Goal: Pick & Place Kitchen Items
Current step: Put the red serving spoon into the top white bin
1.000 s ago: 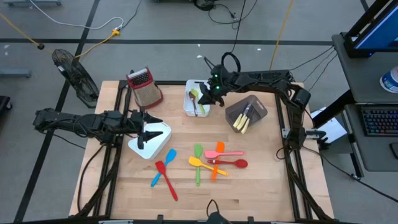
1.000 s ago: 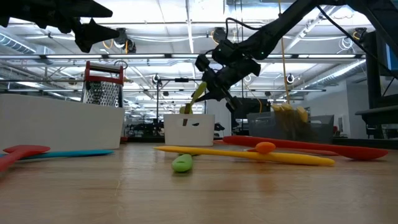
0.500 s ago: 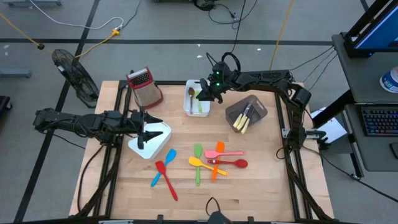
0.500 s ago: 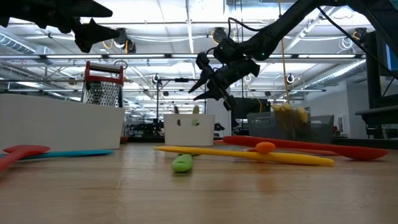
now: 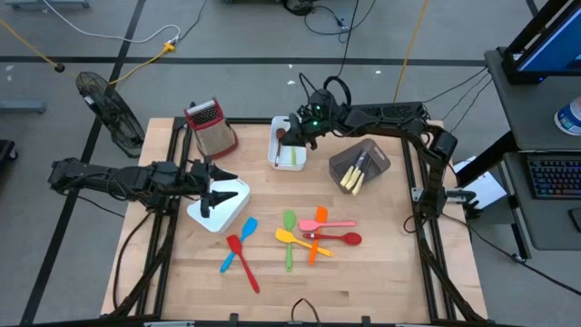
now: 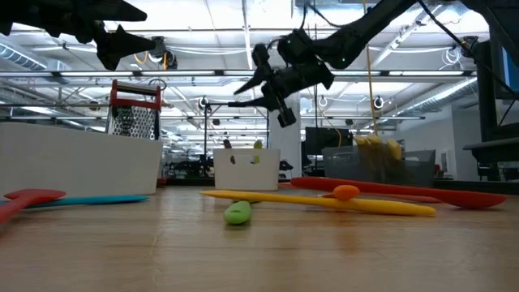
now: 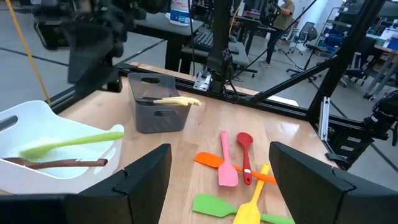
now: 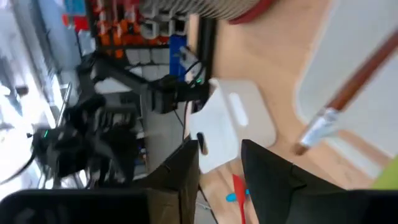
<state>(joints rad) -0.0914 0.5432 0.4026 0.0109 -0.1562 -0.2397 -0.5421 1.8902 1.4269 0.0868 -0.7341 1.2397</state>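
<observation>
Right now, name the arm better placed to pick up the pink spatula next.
Right, probably. The right gripper hangs empty and open over the small white bin, while the left gripper hovers at a farther bin. The pink spatula lies on the right arm's side.

Open air under the right gripper (image 6: 261, 88)
Below it the white bin (image 5: 289, 156) holds utensils; grater (image 5: 211, 127) and grey bin (image 5: 359, 163) flank it.

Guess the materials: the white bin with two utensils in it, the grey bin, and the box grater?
White rectangular bin: looks like glossy moulded plastic, judging by its smooth rounded walls with a soft sheen. Dark grey rectangular bin: probably matte plastic, being dull, uniform and with a moulded handle slot. Box grater: apparently bare metal, given the shiny perforated faces, with a red handle, likely plastic.
</observation>
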